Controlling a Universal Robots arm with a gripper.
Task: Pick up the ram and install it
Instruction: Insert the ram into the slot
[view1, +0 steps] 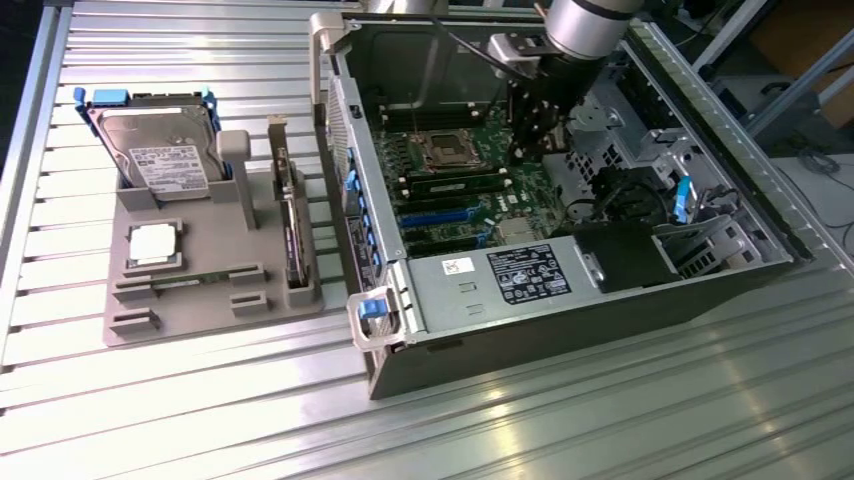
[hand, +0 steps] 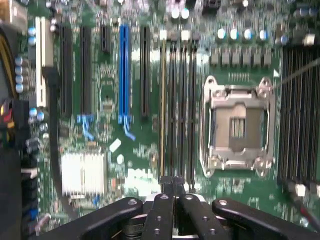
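Ribbed metal table (view1: 200, 420) carries two things: one open computer case (view1: 561, 300) and one grey parts tray (view1: 200, 290), well apart from the gripper, off to the exterior view's left. One robot arm (view1: 587, 25) reaches down into the case, and its gripper (hand: 172, 182) hangs over the motherboard (hand: 145, 165) with its fingers pressed together, nothing visible between the tips. On the tray stand one hard drive (view1: 160, 160) with a white label too small to read, one square silver processor (view1: 154, 243), one expansion card (view1: 291, 225) on edge, and one ram (view1: 200, 280) stick lying in a slot at the tray's near side. Just beyond the fingertips run four narrow memory slots (hand: 177, 105); beside them sits one open processor socket (hand: 237, 125). One blue card slot (hand: 124, 75) sits among black ones, and one silver heatsink (hand: 82, 172) lies near it. Faint white lettering by the fingertips seems to read "DELL". One power supply (view1: 507, 275) bears a black label.
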